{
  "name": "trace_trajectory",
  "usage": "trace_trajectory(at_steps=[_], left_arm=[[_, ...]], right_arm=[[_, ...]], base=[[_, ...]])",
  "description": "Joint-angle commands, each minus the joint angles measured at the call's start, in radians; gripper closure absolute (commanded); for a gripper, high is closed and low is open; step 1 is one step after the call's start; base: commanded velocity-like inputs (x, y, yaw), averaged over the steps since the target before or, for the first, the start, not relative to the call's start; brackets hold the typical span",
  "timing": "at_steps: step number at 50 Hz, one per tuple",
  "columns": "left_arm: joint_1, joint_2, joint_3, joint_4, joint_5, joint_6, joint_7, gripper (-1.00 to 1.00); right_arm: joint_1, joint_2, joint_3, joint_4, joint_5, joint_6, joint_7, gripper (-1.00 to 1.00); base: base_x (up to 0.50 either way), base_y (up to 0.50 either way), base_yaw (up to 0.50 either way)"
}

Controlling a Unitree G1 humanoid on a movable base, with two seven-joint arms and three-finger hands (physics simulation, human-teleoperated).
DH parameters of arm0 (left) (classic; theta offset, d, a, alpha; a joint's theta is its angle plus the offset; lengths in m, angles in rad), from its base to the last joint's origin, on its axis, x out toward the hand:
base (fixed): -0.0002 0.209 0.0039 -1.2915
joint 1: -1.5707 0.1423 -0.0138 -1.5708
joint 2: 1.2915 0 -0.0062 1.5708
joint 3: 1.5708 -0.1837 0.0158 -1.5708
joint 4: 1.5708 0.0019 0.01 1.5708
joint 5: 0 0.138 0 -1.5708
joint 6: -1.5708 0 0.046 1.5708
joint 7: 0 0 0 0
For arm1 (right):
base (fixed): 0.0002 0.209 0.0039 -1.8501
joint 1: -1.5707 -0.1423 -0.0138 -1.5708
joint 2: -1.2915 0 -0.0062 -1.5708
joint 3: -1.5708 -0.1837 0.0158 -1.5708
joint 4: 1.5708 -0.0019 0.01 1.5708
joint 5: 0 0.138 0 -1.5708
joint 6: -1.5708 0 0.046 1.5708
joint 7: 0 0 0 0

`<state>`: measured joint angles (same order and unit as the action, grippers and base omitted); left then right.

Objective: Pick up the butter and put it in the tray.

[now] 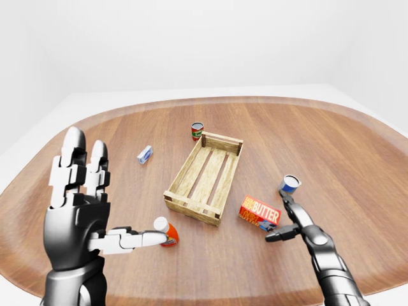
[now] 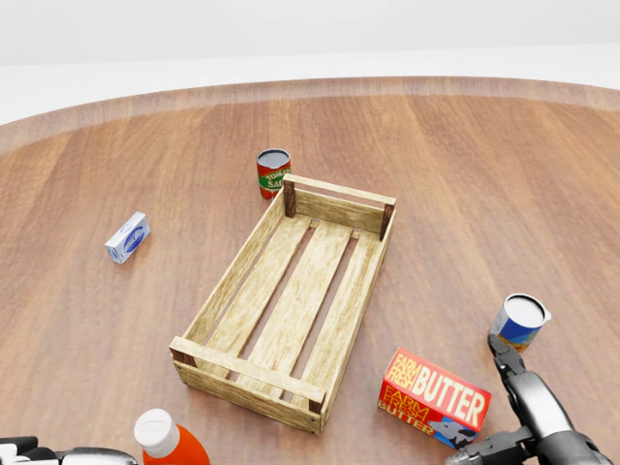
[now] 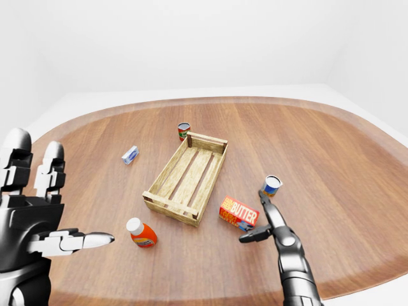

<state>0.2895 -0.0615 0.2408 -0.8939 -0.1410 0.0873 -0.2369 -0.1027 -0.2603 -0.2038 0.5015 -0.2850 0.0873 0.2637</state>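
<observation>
- Table: polished wood, smooth, with a soft sheen.
- Tray, left of the right hand: pale, raw slatted wood, matt and rough-grained.
- Butter, just beside that hand's fingers: printed carton, slightly glossy.
- Both hands: glossy dark and silvery metal-like shells; left hand shines brightest.
- Can: metal top, paper label.

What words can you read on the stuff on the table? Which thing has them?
"FARM FRESH BUTTER" stands on the red butter box, in white and yellow letters.
The red and green can beside the wooden tray has a label, too small to read.
The small blue and white packet, the blue cup and the orange bottle: no words can be read.
</observation>
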Motion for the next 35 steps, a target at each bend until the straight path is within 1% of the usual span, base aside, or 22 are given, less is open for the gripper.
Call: trace_trajectory(at_steps=[1, 8, 11, 12, 17, 20, 21, 22, 23, 26, 28, 35], left_arm=[[0.003, -0.001, -0.004, 0.000, 0.003, 0.000, 0.001, -1.00], [-0.001, 0.000, 0.001, 0.006, 0.001, 0.000, -0.001, -1.00], [0.001, -0.001, -0.002, 0.004, 0.003, 0.000, -0.001, -1.00], [0.001, 0.000, -0.004, 0.007, 0.004, 0.000, -0.001, -1.00], [-0.003, 0.002, 0.000, 0.008, 0.002, 0.000, 0.000, -1.00], [-0.004, 0.002, 0.001, 0.005, 0.001, 0.000, 0.001, -1.00], [-0.005, 0.003, 0.001, 0.005, 0.001, 0.000, 0.001, -1.00], [-0.006, 0.003, 0.001, 0.011, 0.002, 0.000, 0.002, -1.00], [-0.007, 0.003, 0.000, 0.013, 0.003, 0.000, 0.002, -1.00], [-0.006, 0.003, 0.000, 0.013, 0.003, 0.000, 0.002, -1.00], [-0.006, 0.003, 0.000, 0.012, 0.002, 0.000, 0.002, -1.00], [-0.011, 0.004, 0.008, 0.009, -0.004, 0.000, 0.003, -1.00]], right_arm=[[-0.043, -0.011, 0.012, 0.069, 0.008, 0.000, -0.008, -0.98], [-0.061, -0.019, 0.019, 0.142, 0.021, -0.002, -0.019, -0.98], [-0.079, -0.023, 0.023, 0.174, 0.025, -0.014, -0.022, -0.98], [-0.097, -0.027, 0.023, 0.216, 0.030, -0.032, -0.028, -0.98], [-0.129, -0.034, 0.035, 0.279, 0.040, -0.052, -0.036, -0.98], [-0.140, -0.034, 0.043, 0.291, 0.042, -0.047, -0.038, -0.98], [-0.141, -0.035, 0.046, 0.285, 0.042, -0.041, -0.037, -0.98], [-0.131, -0.032, 0.051, 0.236, 0.037, -0.008, -0.031, -0.98], [-0.124, -0.030, 0.053, 0.201, 0.031, 0.000, -0.026, -0.98], [-0.121, -0.028, 0.051, 0.192, 0.028, 0.000, -0.025, -0.98], [-0.130, -0.021, 0.056, 0.144, 0.013, 0.000, -0.019, -0.98], [-0.144, -0.010, 0.065, 0.210, 0.005, 0.000, -0.029, -0.98]], base=[[0.00, 0.00, 0.00], [0.00, 0.00, 0.00], [0.00, 0.00, 0.00], [0.00, 0.00, 0.00], [0.00, 0.00, 0.00], [0.00, 0.00, 0.00], [0.00, 0.00, 0.00], [0.00, 0.00, 0.00], [0.00, 0.00, 0.00], [0.00, 0.00, 0.00], [0.00, 0.00, 0.00], [0.00, 0.00, 0.00]])
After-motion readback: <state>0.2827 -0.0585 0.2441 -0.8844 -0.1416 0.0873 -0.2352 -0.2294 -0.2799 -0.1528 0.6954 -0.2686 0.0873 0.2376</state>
